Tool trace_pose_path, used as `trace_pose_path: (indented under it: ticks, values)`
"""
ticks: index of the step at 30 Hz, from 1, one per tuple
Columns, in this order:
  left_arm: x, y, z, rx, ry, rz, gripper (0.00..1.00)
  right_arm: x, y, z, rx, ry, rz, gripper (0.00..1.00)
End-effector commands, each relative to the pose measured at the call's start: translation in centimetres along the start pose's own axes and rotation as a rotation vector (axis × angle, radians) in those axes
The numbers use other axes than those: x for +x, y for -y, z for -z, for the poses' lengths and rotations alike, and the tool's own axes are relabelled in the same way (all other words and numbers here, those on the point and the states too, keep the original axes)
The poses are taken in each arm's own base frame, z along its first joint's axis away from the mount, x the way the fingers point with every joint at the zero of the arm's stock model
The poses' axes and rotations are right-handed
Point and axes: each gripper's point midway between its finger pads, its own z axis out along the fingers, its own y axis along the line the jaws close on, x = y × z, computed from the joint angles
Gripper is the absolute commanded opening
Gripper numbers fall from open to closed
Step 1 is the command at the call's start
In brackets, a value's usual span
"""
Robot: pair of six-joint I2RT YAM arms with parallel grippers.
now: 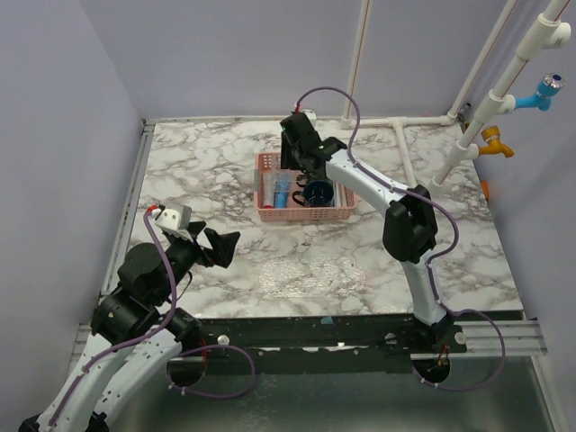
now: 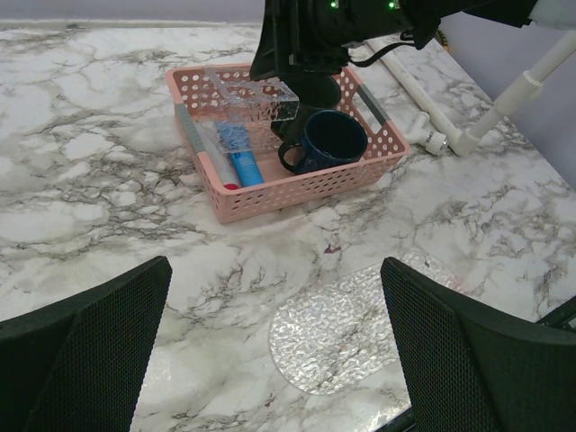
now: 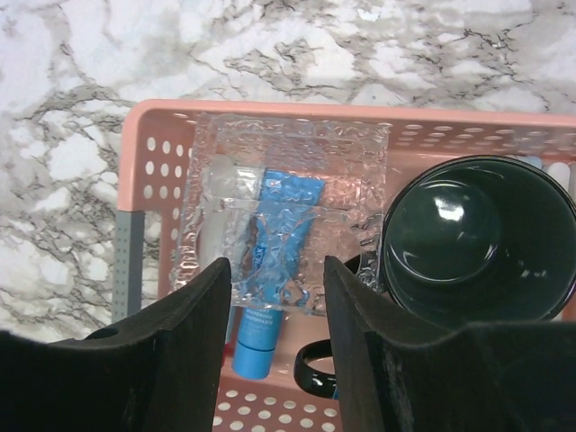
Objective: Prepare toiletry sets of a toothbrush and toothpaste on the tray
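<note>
A clear textured rectangular tray (image 3: pixel 288 171) lies tilted on top of the things in the pink basket (image 1: pixel 306 214), and it also shows in the left wrist view (image 2: pixel 256 97). My right gripper (image 3: pixel 276 270) hangs just over the tray with its jaws apart, and its fingers pass in front of the tray's near edge. Under the tray lie a small blue tube (image 3: pixel 256 346) (image 2: pixel 245 165) and a pale slim item (image 2: pixel 212 151). A dark mug (image 3: pixel 468 238) (image 2: pixel 333 139) stands beside them. I see no light-blue toothbrush. My left gripper (image 2: pixel 274 270) (image 1: pixel 225 245) is open and empty over the marble.
A clear textured patch (image 2: pixel 355 328) (image 1: pixel 310 274) lies flat on the marble near the front edge, between the arms. White pipes (image 1: pixel 405 153) run along the back and right of the table. A wall edge borders the table on the left.
</note>
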Motion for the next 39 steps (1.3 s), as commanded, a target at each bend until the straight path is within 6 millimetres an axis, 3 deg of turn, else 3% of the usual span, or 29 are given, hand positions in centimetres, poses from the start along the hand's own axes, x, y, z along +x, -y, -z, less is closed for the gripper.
trace_pose_path:
  ticks: [1, 18, 22, 32, 39]
  values:
    - [-0.1, 0.1, 0.3, 0.009, 0.006, -0.002, 0.99, 1.0, 0.7, -1.3, 0.019, -0.052, -0.023, 0.48]
    - [-0.3, 0.4, 0.6, 0.027, 0.019, 0.0, 0.99, 4.2, 0.2, -3.8, 0.002, -0.146, -0.026, 0.45]
    - [-0.4, 0.4, 0.6, 0.027, 0.021, 0.0, 0.99, 4.5, 0.3, -3.8, -0.001, -0.156, -0.024, 0.39]
    - [-0.3, 0.3, 0.5, 0.02, 0.018, 0.0, 0.99, 3.2, -0.4, -2.4, -0.035, -0.129, -0.042, 0.01]
    - [-0.2, 0.1, 0.4, 0.012, 0.014, -0.001, 0.99, 0.3, -0.9, -0.1, -0.072, -0.026, -0.081, 0.01]
